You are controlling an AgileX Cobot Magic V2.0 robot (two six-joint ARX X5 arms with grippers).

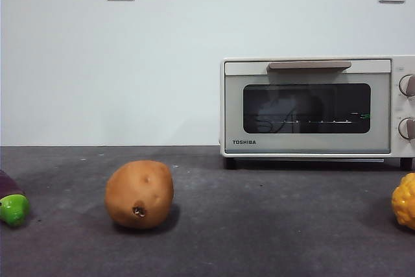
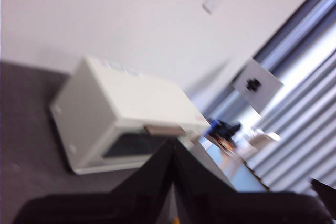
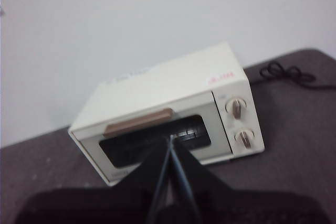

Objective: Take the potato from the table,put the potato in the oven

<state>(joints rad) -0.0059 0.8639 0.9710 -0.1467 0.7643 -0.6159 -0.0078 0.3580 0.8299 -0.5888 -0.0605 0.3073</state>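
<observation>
The potato (image 1: 139, 194): one, rounded, smooth orange-brown skin with shallow dimples and a dark pitted spot facing my front camera; its long axis tilts slightly from upright. It rests on the rough, mottled grey table (image 1: 259, 225), at about 8 o'clock from the oven (image 1: 311, 105), well apart. One boxy cream oven, door closed, two round knobs. I see the left gripper (image 2: 172, 145) and right gripper (image 3: 170, 141) both pressed together, empty.
</observation>
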